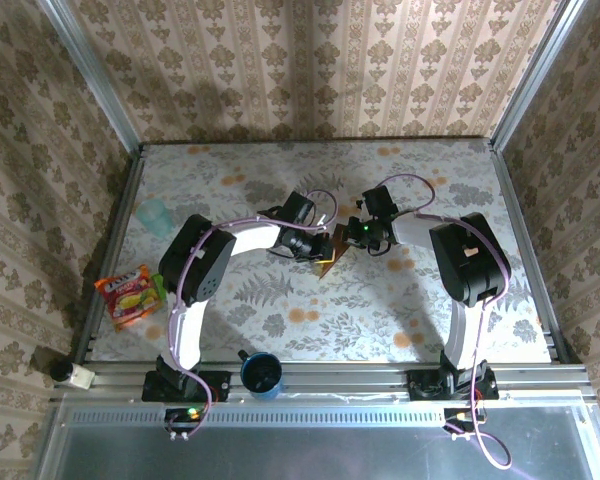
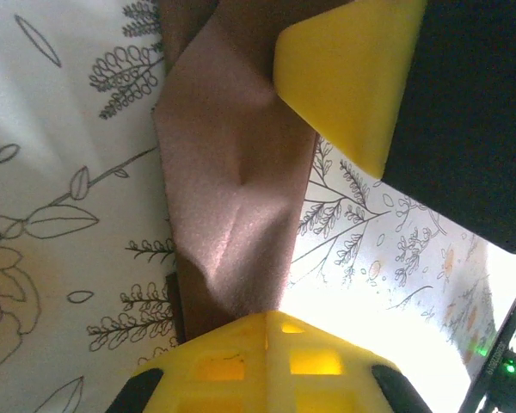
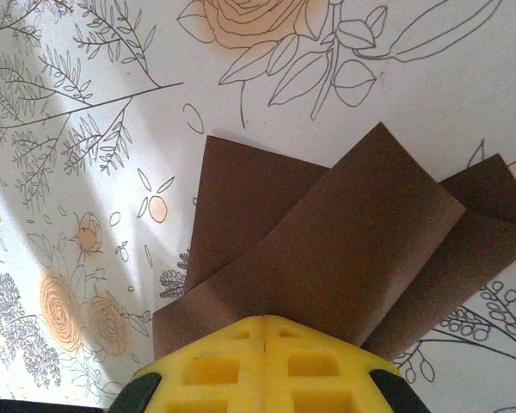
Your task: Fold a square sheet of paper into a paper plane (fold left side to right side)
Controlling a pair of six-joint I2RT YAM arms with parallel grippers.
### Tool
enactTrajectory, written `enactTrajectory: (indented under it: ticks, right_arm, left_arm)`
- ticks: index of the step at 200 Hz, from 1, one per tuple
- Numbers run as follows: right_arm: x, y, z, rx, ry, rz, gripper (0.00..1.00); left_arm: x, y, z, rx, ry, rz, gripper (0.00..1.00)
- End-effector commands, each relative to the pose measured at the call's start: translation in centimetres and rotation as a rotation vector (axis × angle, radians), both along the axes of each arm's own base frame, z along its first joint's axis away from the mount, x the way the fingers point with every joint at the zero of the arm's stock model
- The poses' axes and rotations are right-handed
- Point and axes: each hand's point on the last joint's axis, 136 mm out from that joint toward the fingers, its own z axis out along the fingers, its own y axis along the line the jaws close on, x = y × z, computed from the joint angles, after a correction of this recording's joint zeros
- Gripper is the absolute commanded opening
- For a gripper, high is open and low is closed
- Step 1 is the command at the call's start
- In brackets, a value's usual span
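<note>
Floral surface (image 1: 280, 335), fold in progress: the partly folded sheet of paper (image 3: 344, 241) is held at the surface's centre, pinched by the left pincer (image 2: 267, 320) and the right pincer (image 3: 265, 323). Next, edges must be aligned and the crease pressed flat.

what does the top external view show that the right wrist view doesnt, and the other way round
Top external takes in both arms meeting mid-table, the left gripper, a blue cup at the near edge, and an orange snack packet and a pale cup at left. Right wrist gives close detail: the folded brown paper as overlapping flaps fanned out. Shared: that paper, the floral table and the right gripper, shut at the paper's edge.
</note>
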Motion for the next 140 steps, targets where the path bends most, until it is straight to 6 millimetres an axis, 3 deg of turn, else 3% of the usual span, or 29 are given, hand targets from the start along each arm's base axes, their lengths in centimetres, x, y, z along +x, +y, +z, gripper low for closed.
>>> enactTrajectory:
  ticks: [1, 54, 107, 140]
  right_arm:
    - [-4.2, -1.7, -4.5, -0.125, 0.188, 0.015, 0.00]
    - [-3.4, -1.3, -3.3, -0.106, 0.159, 0.023, 0.00]
    - [-1.3, 0.2, 1.4, -0.020, 0.040, 0.032, 0.00]
    - [-2.1, -0.2, 3.4, 0.003, -0.014, 0.022, 0.00]
  left_arm:
    - [0.1, 1.1, -1.4, 0.044, 0.004, 0.007, 0.00]
    - [-0.2, 2.0, -3.0, 0.105, 0.005, 0.004, 0.00]
    - [-0.7, 3.1, -4.7, 0.152, 0.017, 0.008, 0.00]
    - [-1.3, 3.4, -5.2, 0.158, 0.026, 0.012, 0.00]
